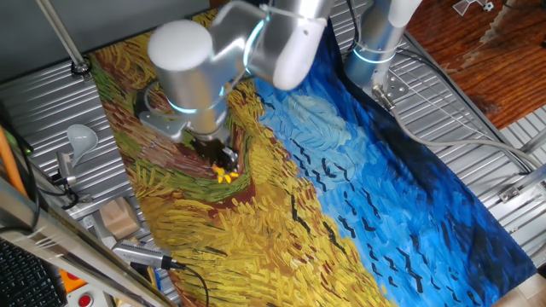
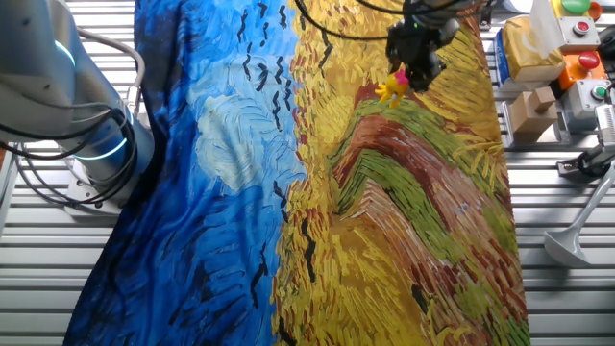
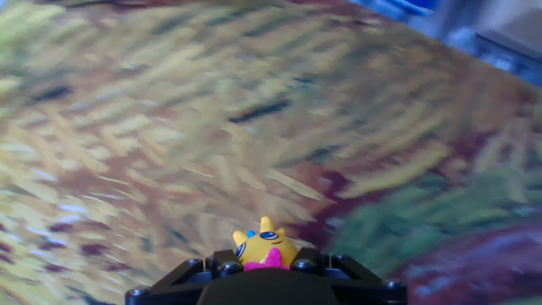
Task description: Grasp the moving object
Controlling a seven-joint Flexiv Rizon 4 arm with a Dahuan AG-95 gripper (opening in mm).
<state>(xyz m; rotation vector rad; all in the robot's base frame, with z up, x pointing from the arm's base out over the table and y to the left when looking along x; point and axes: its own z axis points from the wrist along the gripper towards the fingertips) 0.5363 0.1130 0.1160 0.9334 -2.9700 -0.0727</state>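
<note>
Hand view: claw (image 3: 264,273) closed on toy (image 3: 264,247), yellow head poking out; keep squeeze steady, already lifted off cloth (image 3: 169,127).

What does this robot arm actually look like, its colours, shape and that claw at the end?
The arm is built from fat, rounded segments in silvery grey and white, with glowing light-blue rings at the joints. Its base column is metallic, also ringed in blue, with black cables trailing beside it. The gripper is black and compact; in the hand view its fingers look like blocky black plastic with small studs.
</note>
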